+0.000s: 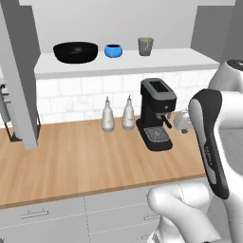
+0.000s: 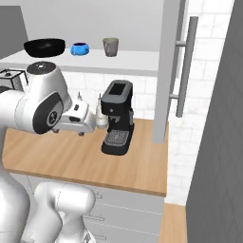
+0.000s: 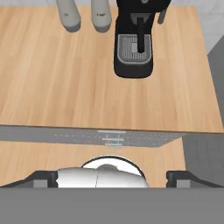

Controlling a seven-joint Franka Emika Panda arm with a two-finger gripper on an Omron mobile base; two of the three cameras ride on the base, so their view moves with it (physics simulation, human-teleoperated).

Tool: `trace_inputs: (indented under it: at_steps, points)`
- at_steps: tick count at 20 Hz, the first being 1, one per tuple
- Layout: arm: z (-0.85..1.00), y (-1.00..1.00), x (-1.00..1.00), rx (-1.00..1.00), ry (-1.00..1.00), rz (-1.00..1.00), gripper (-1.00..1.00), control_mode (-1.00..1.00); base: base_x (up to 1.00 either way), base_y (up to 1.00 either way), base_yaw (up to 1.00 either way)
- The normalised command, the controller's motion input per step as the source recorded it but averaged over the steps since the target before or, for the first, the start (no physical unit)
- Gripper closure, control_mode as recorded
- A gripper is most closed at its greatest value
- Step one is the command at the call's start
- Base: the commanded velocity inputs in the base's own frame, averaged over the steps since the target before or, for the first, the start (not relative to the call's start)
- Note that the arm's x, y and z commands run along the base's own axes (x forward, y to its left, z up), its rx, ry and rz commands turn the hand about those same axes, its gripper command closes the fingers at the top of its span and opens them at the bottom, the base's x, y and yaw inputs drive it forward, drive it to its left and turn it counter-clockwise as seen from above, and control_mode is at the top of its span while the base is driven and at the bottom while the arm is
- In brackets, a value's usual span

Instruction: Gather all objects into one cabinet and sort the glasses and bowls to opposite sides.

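On the cabinet's pale shelf board (image 1: 180, 59) (image 2: 137, 59) stand a wide black bowl (image 1: 75, 52) (image 2: 44, 46) at the left, a small blue bowl (image 1: 113, 50) (image 2: 79, 49) beside it, and a grey-green glass (image 1: 145, 46) (image 2: 110, 46) to their right, all apart from one another. My gripper (image 1: 183, 124) (image 3: 112, 178) hangs in front of the wooden counter, well below the shelf, with the coffee machine ahead of it. In the hand view its fingertips (image 3: 42, 177) stand far apart with nothing between them: open.
A black coffee machine (image 1: 156, 113) (image 2: 117, 116) (image 3: 133, 41) stands on the wooden counter (image 1: 76, 161), with two white pear-shaped bottles (image 1: 108, 115) (image 3: 69, 13) to its left. A tall grey panel (image 2: 168, 71) rises at the counter's right end; another (image 1: 19, 76) stands at the left.
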Motion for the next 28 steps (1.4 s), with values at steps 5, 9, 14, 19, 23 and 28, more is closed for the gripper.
trace_inputs:
  at_steps: [5, 9, 14, 19, 23, 28]
  points:
    - [0.44, -0.01, -0.32, 0.0, 0.0, -0.04, -1.0, -1.0, 0.0, 0.0, 0.0]
    - [0.29, 0.03, -0.28, 0.0, 0.0, -0.04, -1.0, -1.0, 0.0, 0.0, 0.0]
    - [0.13, 0.09, -0.14, 0.0, 0.0, -0.03, -1.0, -1.0, 0.0, 0.0, 0.0]
    - [0.05, 0.09, -0.08, 0.0, 0.0, 0.0, -1.0, -1.0, 0.0, 0.0, 0.0]
    - [0.0, 0.0, -0.06, 0.0, 0.0, 0.0, -1.0, 1.0, -0.22, 0.0, 0.01]
    - [0.0, 0.0, 0.0, 0.0, 0.0, 0.0, -1.0, 1.0, -0.94, 0.0, 0.14]
